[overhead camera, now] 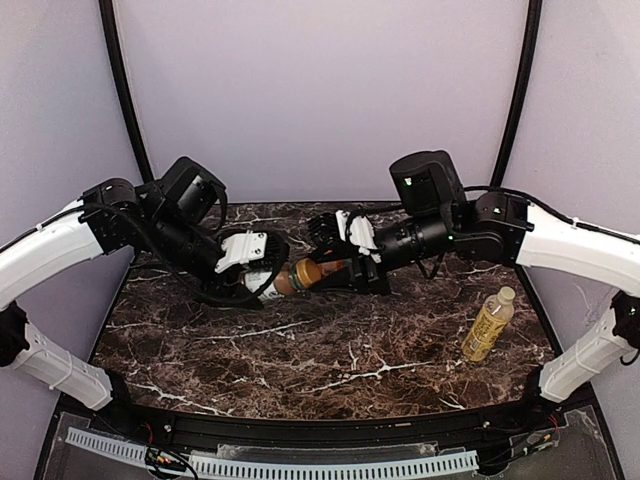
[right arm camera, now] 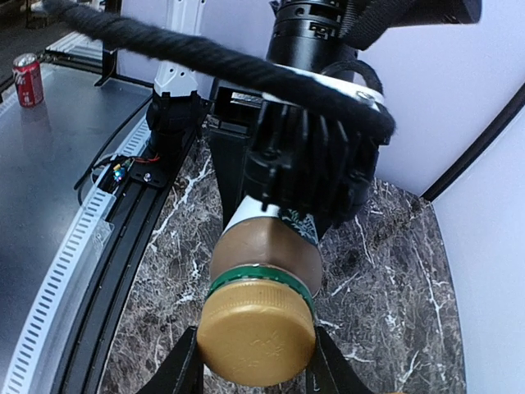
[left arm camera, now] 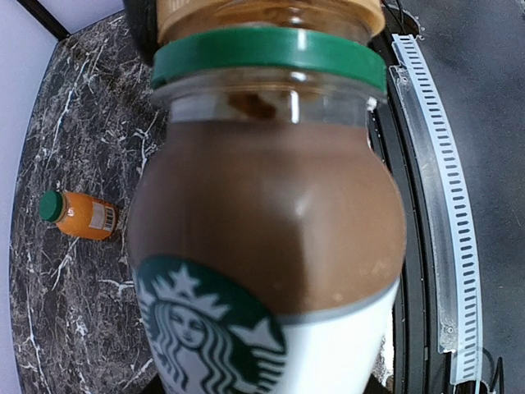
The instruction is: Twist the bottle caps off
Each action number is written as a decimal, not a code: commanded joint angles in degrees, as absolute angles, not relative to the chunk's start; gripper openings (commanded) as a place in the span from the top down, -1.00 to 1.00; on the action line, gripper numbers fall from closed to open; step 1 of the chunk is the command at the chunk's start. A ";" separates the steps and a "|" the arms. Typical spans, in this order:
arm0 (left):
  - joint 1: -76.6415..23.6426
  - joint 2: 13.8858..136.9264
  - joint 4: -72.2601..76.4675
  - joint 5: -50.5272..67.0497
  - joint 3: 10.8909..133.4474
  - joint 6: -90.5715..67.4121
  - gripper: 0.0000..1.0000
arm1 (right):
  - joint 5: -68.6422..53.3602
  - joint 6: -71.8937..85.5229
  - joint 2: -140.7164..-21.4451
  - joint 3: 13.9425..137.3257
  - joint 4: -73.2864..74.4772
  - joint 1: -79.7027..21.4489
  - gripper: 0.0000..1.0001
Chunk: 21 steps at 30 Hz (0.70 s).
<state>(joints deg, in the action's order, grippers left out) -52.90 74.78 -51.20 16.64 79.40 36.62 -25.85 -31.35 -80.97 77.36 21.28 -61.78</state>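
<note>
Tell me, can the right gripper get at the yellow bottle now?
Likely not yet: the right gripper grips the tan cap. The yellow bottle stands free nearby, so nothing else blocks it.

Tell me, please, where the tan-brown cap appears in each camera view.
Top external: tan-brown cap at centre, right end of the brown-filled bottle.
Left wrist: cap at top edge, cropped, above the green ring.
Right wrist: cap at bottom centre, facing the camera.
Shared landmark: that bottle's brown body.

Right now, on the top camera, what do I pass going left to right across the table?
Left pincer → clear bottle it holds → tan cap, gripped by the right pincer → yellow bottle standing alone.
</note>
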 commanded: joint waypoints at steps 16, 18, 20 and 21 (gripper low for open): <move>-53.55 75.63 -48.71 21.60 80.55 33.90 0.29 | -21.84 -46.82 -74.11 71.14 7.02 -64.73 1.00; -53.57 75.34 -48.69 20.95 80.28 34.12 0.29 | -21.94 -46.58 -73.08 70.45 6.11 -64.29 1.00; -53.58 74.99 -48.67 20.42 79.81 34.26 0.30 | -23.05 -45.39 -72.05 69.91 5.75 -63.52 1.00; -53.60 74.85 -48.55 20.23 79.45 34.27 0.30 | -23.45 -44.62 -71.55 69.69 5.58 -62.97 1.00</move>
<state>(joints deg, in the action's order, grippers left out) -53.06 75.42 -49.30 20.29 79.79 34.68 -22.00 -45.58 -74.32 70.70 12.60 -63.53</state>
